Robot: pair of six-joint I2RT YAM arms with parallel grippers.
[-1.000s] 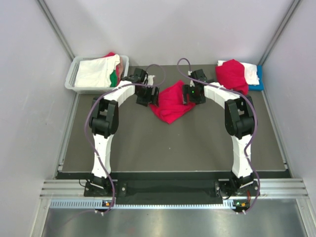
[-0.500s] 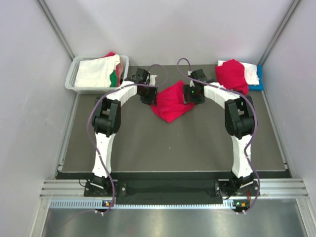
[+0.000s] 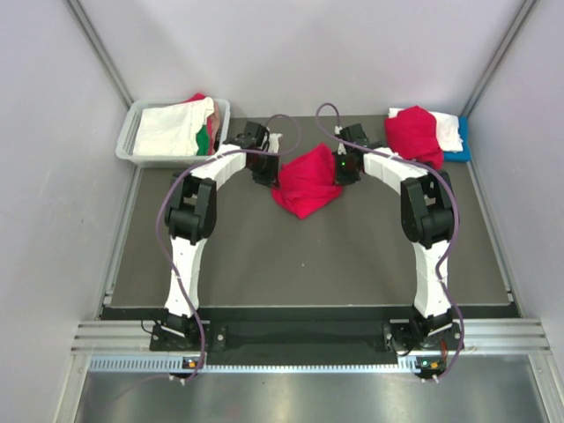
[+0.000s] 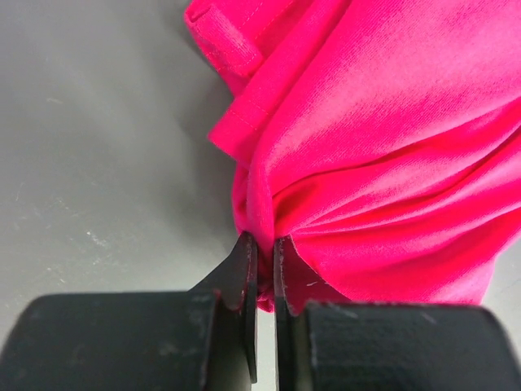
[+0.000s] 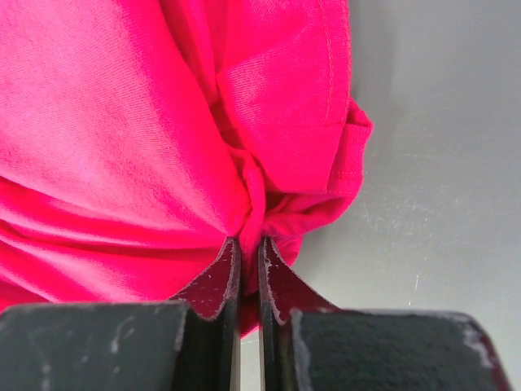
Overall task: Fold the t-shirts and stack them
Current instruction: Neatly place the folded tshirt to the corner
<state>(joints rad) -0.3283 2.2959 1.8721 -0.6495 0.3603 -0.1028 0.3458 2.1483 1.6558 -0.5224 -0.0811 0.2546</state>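
Two grippers are pinching the same garment from opposite sides. The left gripper [image 4: 260, 248] has its jaws pressed almost together on a bunched ridge of the red t-shirt [image 4: 383, 147], with only a thin fold of cloth showing between the black fingers [image 4: 241, 273]. The right gripper [image 5: 249, 248] is closed in the same way on a gathered pleat, just beside a hemmed edge that curls toward 3 o'clock in its wrist view.

From overhead, we see the left tool at the shirt's 9 o'clock edge and the right one at its 3 o'clock edge, with both arms curving inward from their bases at 6 o'clock. The shirt is a rumpled heap (more a wedge than a rectangle) whose point aims toward 6 o'clock. It rests on the dark mat [image 3: 308, 256], a little toward 12 o'clock from the mat's middle.

Farther out, at about 10 o'clock, the pale tub [image 3: 130, 152] holds a white shirt [image 3: 172, 128], with a sliver of green cloth [image 3: 204, 141] at its 3 o'clock side and a bit of red behind it. At about 2 o'clock, well apart from the grippers, a second red t-shirt [image 3: 414, 134] lies crumpled on a white folded shirt [image 3: 449, 130], which sits on a blue shirt [image 3: 458, 155].
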